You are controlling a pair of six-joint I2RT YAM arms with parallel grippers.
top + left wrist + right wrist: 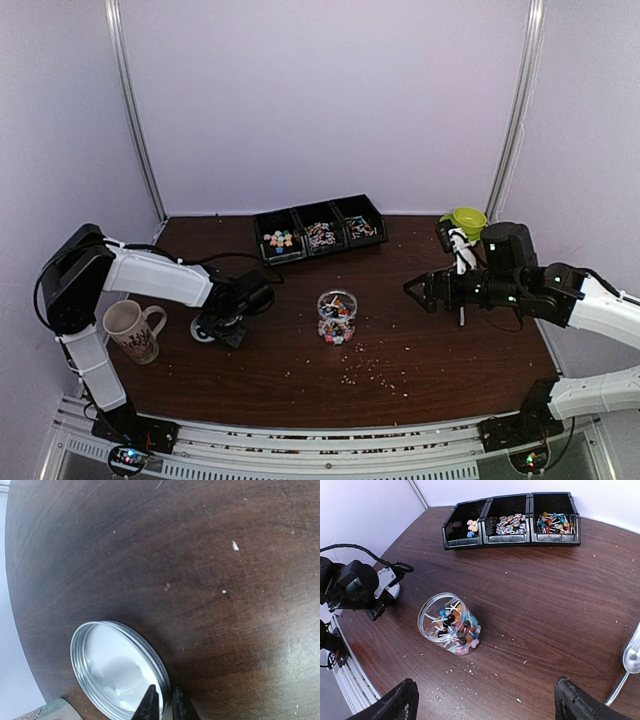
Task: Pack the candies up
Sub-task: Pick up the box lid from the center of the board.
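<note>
**Desk** (260,385): dark wood, straight-edged.

**Right end effector** (487,705): released, jaws wide apart and holding nothing, above the desk's right side.

**Left end effector** (166,705): closing on the lid's rim, one finger inside and one outside, at the near left.

**Three-compartment black bin** (506,539): far centre, with sweets in each compartment.

**Mug** (130,330): upright, at the left edge.

**Jar** (422,611): clear, uncapped, mid-desk.

**Green bowl** (466,218): far right.

**Lid** (115,675): metal, inner side up, lying on the desk.

**Candies** (462,637): mixed colours, heaped inside the jar.

**Crumbs** (375,372): pale, scattered near the jar.
</note>
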